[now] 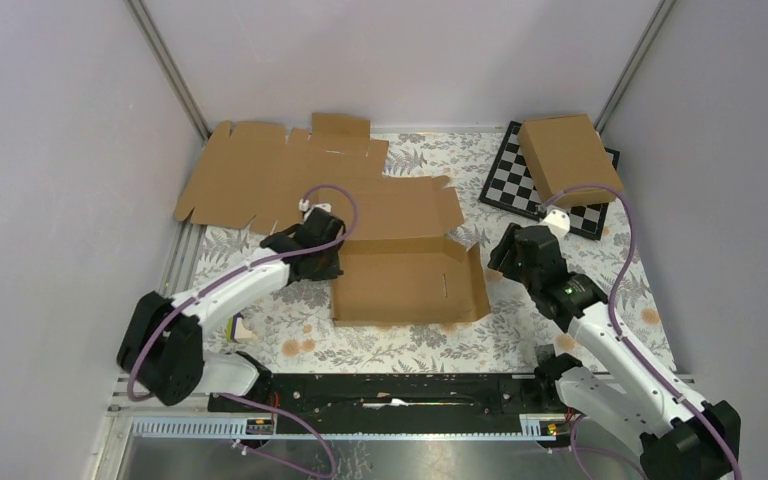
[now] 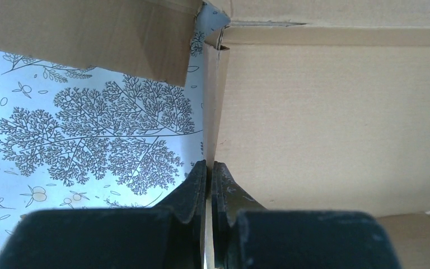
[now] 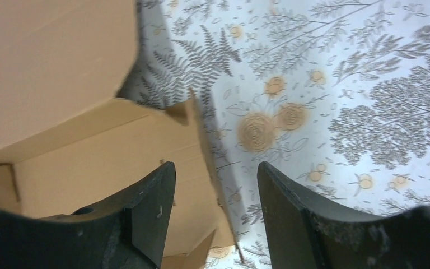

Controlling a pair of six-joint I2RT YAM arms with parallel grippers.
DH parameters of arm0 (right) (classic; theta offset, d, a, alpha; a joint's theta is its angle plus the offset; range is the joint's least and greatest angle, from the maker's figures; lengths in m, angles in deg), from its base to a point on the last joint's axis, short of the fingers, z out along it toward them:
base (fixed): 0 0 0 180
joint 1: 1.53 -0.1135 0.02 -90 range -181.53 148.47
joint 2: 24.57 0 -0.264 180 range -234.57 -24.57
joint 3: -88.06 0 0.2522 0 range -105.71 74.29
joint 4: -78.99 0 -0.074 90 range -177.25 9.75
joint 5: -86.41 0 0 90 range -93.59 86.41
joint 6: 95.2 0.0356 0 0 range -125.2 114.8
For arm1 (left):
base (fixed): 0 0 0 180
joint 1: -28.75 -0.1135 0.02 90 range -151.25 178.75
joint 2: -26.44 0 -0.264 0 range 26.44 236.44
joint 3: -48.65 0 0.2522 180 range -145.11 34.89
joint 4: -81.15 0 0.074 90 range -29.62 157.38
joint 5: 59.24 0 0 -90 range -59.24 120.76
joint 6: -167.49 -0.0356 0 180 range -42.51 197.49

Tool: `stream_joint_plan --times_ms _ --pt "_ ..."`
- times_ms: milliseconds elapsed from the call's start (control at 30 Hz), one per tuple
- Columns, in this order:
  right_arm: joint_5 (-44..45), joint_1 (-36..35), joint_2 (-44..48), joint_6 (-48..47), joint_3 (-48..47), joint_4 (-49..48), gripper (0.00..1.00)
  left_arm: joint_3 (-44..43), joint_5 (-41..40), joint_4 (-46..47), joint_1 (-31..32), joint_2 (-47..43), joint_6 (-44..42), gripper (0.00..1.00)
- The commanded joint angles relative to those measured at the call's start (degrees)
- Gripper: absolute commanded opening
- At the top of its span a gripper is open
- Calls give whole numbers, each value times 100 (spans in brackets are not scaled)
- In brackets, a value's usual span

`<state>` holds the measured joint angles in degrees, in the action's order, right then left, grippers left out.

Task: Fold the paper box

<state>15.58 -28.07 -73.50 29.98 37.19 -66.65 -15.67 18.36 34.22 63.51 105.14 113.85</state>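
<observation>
paper box [image 1: 405,285]: mid table [image 1: 400,345], side walls partly raised, lid panel lying open toward the back | left tool [image 2: 209,168]: pressed together, pinching the box's left wall | right tool [image 3: 215,166]: spread, held clear of the box's right flap edge, not gripping it

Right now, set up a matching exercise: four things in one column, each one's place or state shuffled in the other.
1. left gripper
2. right gripper
3. chessboard
4. flat sheet

a. lying far left
b. open
c. under a closed box
d. shut on the paper box wall

Pairs: 1-d, 2-b, 3-c, 4-a
</observation>
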Motion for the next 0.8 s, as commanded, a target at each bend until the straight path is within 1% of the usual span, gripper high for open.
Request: stream_joint_plan --times_ms 0,100,133,300,467,533,600,633,667,700,767 --pt "80 379 -40 91 140 196 67 136 826 648 -334 -683 -50 0" --pt "-838 975 -138 185 354 -35 69 108 920 476 -450 -859 -101 0" --pt "-997 1116 -177 233 388 -79 69 119 928 448 -484 -952 -102 0" --pt "-1264 1469 -239 494 549 -396 68 210 1035 342 -637 -1332 -131 0" --pt "-1394 1637 -297 704 705 -673 69 246 1153 229 -834 -1526 -189 0" --pt "-1832 1719 -348 734 835 -938 71 249 1279 240 -912 -1607 -199 0" --pt "-2457 1812 -454 898 940 -1138 73 221 1450 242 -979 -1669 -227 0" --pt "-2808 1844 -483 951 1000 -1308 74 200 1502 241 -1006 -1699 -246 0" --pt "-3360 1889 -475 992 1097 -1574 76 190 1539 253 -1034 -1726 -250 0" --pt "-3670 1909 -458 1080 1200 -1823 77 181 1577 258 -1053 -1764 -261 0" --pt "-3896 1916 -383 1269 1344 -2000 79 150 1660 258 -1082 -1827 -271 0"
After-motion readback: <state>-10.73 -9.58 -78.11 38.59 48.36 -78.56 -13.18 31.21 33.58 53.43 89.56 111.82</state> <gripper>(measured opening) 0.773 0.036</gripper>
